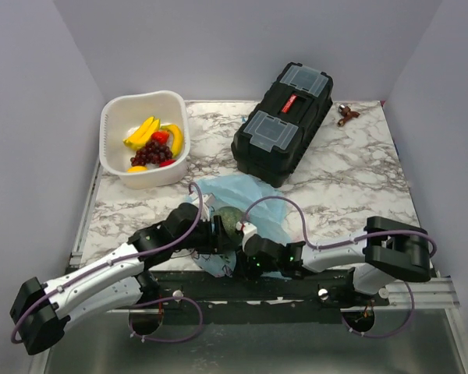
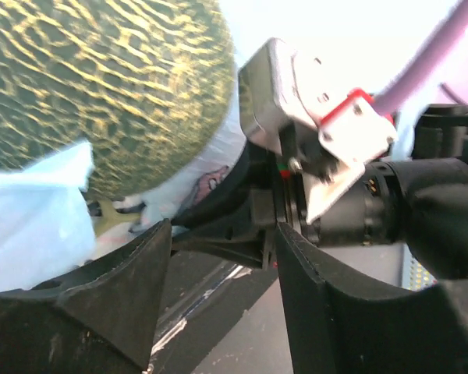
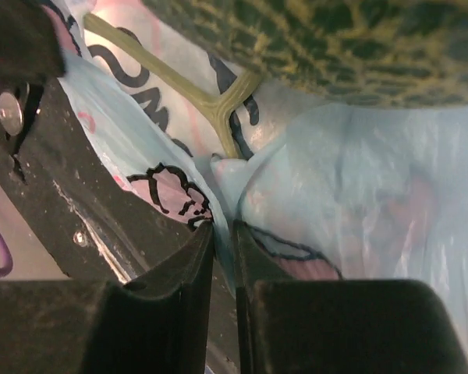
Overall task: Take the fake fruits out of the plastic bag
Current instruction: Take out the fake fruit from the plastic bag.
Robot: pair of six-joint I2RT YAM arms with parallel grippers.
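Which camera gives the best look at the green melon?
Left wrist: the melon fills its upper left, netted rind plain though slightly blurred. Right wrist shows only a strip of rind along the top edge, plus the stem against the bag. Top shows it only small.

There is one white tub point(image 1: 144, 96). In it are one curved banana point(image 1: 175, 139), two more yellow bananas point(image 1: 140, 131), one dark grape bunch point(image 1: 150, 153), one small orange-yellow fruit point(image 1: 138, 168), and what look like two small red fruits point(image 1: 161, 136). There is one black toolbox point(image 1: 285, 144), with two clear lids point(image 1: 267, 125) set in its top. There is one light-blue bag point(image 1: 257, 195) and one green netted melon point(image 1: 232, 220). One small brown object point(image 1: 347, 114) is too small to identify. There are two robot arms, the left arm point(image 1: 101, 276) and the right arm point(image 1: 359, 253).
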